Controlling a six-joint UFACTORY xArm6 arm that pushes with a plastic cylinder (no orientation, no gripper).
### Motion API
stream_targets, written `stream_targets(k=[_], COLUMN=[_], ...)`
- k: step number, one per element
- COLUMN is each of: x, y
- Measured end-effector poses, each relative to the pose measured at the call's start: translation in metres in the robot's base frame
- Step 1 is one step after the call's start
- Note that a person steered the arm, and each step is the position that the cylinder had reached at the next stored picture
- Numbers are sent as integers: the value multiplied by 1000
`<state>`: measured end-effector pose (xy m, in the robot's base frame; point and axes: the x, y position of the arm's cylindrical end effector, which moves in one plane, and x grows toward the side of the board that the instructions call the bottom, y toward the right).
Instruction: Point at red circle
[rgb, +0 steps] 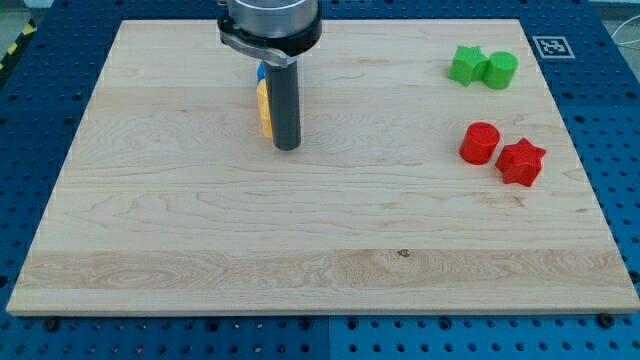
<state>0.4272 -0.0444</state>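
Wooden board (300, 230): tip (287, 148) bare, holding nothing, beside yellow block (264, 108), well apart from red circle (479, 143) at view's right. Slide right, stop short, avoid nudging red star (521, 161).

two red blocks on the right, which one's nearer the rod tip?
The red circle, the round block. It sits on the view's left of the red star, touching it, so it is closer to my tip.
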Motion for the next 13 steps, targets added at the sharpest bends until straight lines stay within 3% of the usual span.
stream_targets(k=[2, 5, 6, 9, 10, 13], x=[2, 3, 3, -17, -50, -51], y=[6, 130, 145, 94, 100, 233])
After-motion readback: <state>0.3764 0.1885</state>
